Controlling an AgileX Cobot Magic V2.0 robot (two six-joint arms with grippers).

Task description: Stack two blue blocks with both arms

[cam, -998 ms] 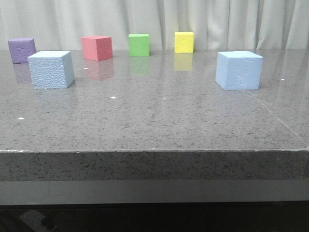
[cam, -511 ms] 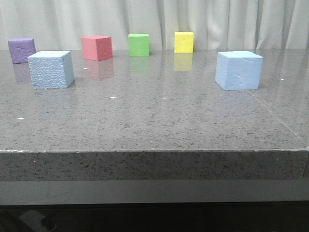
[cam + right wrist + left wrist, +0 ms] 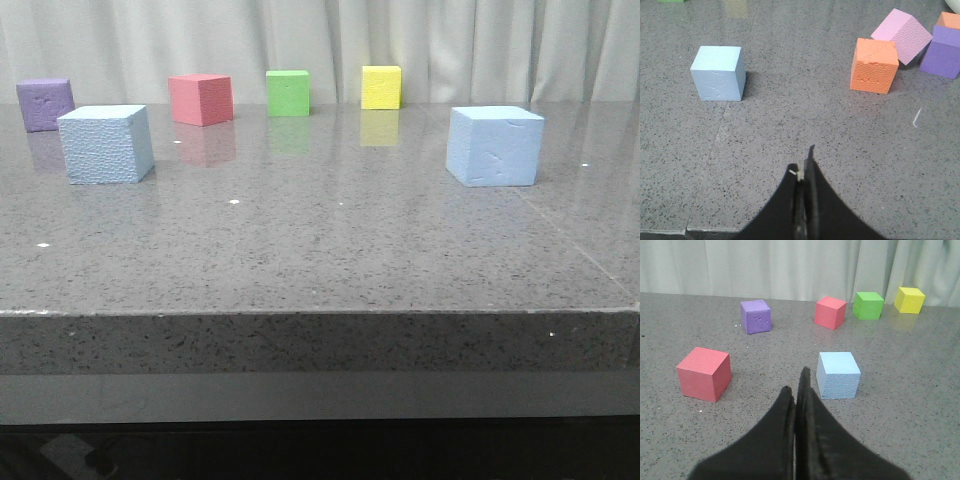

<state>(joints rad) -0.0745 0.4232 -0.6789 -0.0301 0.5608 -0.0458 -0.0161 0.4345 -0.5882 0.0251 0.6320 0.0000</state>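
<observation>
Two pale blue blocks rest apart on the grey stone table. The pebbled blue block [image 3: 105,144] is at the left, and it shows in the left wrist view [image 3: 838,374] just beyond the fingertips. The dented, smoother blue block [image 3: 494,146] is at the right, seen ahead and to one side in the right wrist view [image 3: 719,73]. My left gripper [image 3: 796,382] is shut with nothing in it. My right gripper [image 3: 804,165] is shut and holds nothing, above the table's front edge. Neither arm appears in the front view.
Along the back stand a purple cube [image 3: 45,104], a red cube [image 3: 201,99], a green cube [image 3: 288,92] and a yellow cube [image 3: 381,87]. Another red cube [image 3: 704,373] lies at the left. An orange cube [image 3: 874,65], a pink cube [image 3: 901,36] and a purple cube [image 3: 942,52] cluster at the right.
</observation>
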